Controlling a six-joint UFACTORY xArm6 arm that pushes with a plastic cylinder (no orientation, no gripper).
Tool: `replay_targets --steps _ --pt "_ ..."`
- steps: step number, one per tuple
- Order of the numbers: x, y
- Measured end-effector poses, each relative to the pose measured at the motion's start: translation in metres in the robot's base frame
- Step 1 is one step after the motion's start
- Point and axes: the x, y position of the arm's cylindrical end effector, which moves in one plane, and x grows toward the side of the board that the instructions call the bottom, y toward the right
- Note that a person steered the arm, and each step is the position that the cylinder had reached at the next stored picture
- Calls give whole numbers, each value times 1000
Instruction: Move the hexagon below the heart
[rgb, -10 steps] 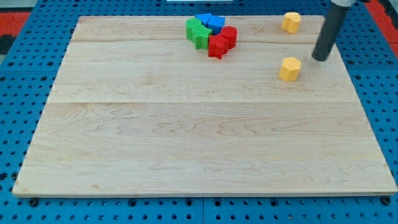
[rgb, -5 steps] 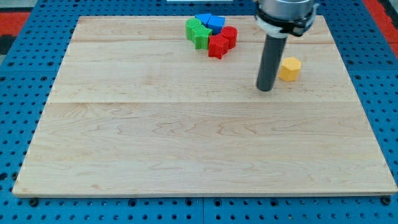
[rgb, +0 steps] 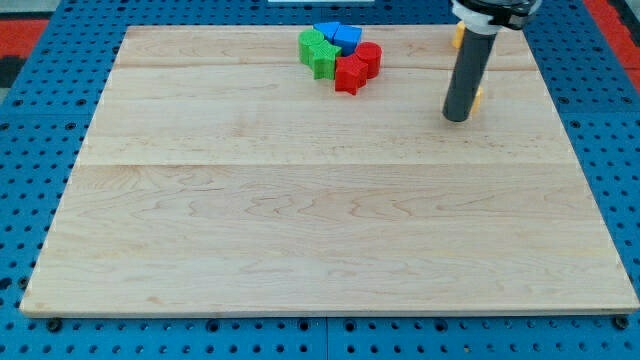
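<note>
One wide wooden board (rgb: 300, 230) fills the view, lying on a blue pegboard (rgb: 40, 150); no container of any kind shows, so nothing is held in anything. The rod (rgb: 468, 75) comes down from the view's top right and has no jaws at all, so nothing is open, closed or gripped. My tip (rgb: 456, 118) rests on the board toward the view's right.

Next in size is the cluster near the view's top centre: two green blocks (rgb: 318, 52), two blue blocks (rgb: 340, 36) and two red blocks (rgb: 357, 65), packed touching one another and well apart from the rod.

Smallest in sight are two yellow slivers. One yellow block (rgb: 479, 96), which I take for the hexagon, peeks out at the rod's right edge, just beside my tip. The other yellow block (rgb: 457, 36) is almost wholly hidden behind the rod higher up, probably the heart; neither shape can be confirmed.

The risk is a blind push: with both blocks masked, an off-centre contact could spin the hexagon sideways, or send it into the heart.
</note>
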Motion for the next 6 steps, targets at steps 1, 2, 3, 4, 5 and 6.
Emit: replay_targets --steps 1,2,3,4,5,6 --pt "-1 13" --pt "-20 13" --pt "-39 13" --pt "-59 13" --pt "-75 18" --pt "-95 20"
